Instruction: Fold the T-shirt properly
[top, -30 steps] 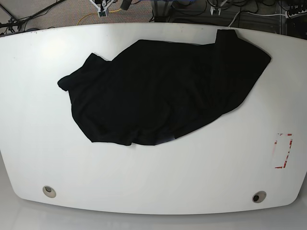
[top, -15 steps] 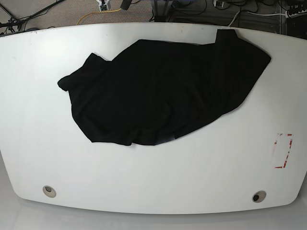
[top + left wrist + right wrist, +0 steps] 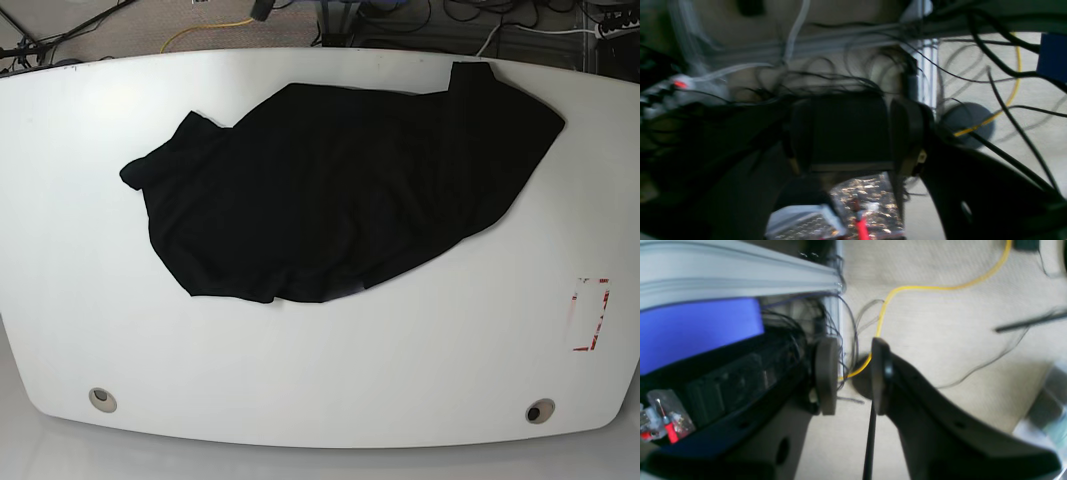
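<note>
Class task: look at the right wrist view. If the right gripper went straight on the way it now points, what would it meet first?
Probably the yellow cable on the carpet floor, seen between the fingers of the right gripper. Depth is unclear; the T-shirt is not ahead of it.

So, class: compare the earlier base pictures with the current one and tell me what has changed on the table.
Nothing on the table has visibly changed. The T-shirt lies crumpled and unfolded in the same spot on the white table, and the red-marked rectangle is where it was. Neither arm has entered the base view.
</note>
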`<action>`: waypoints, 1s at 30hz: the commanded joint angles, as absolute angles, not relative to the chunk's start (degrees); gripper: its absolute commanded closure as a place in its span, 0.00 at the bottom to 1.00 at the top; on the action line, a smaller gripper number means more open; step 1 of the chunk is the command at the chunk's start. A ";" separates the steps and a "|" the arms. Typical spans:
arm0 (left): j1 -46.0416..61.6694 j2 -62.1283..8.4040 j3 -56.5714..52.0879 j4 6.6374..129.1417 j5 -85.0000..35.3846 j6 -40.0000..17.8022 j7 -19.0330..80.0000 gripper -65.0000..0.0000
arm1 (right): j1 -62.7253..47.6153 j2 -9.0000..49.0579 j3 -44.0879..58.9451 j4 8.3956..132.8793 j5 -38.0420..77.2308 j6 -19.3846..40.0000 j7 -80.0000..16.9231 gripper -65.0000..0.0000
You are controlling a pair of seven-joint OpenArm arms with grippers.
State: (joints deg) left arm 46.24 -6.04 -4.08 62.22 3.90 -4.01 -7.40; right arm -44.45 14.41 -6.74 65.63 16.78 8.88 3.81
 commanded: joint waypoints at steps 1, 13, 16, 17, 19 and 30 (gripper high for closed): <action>50.77 -6.11 -4.09 67.47 3.82 -4.09 -8.22 0.51 | -49.36 15.08 -3.65 70.11 16.92 9.01 4.44 0.75; 64.92 -9.27 -6.99 91.74 -3.82 -4.09 -8.31 0.50 | -66.86 10.95 8.13 95.08 16.84 9.54 4.18 0.75; 68.09 -11.65 -6.90 97.01 -9.01 -4.09 -8.40 0.50 | -70.02 10.77 9.19 100.44 16.92 9.54 4.44 0.75; 68.70 -12.35 -6.99 98.24 -10.33 -4.09 -8.40 0.50 | -70.55 10.68 9.45 101.85 16.92 9.54 4.26 0.75; 70.29 -14.37 -6.99 101.76 -13.49 -4.09 -8.40 0.50 | -72.04 9.10 11.03 106.24 16.92 9.54 4.18 0.75; 73.54 -15.52 -11.21 110.64 -19.65 -3.91 -8.40 0.47 | -69.14 6.37 18.86 115.74 16.84 9.63 4.18 0.74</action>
State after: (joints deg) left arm 72.38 -15.38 -10.44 109.56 -19.38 -3.95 -7.29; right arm -70.37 6.24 18.26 114.21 16.75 9.08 2.66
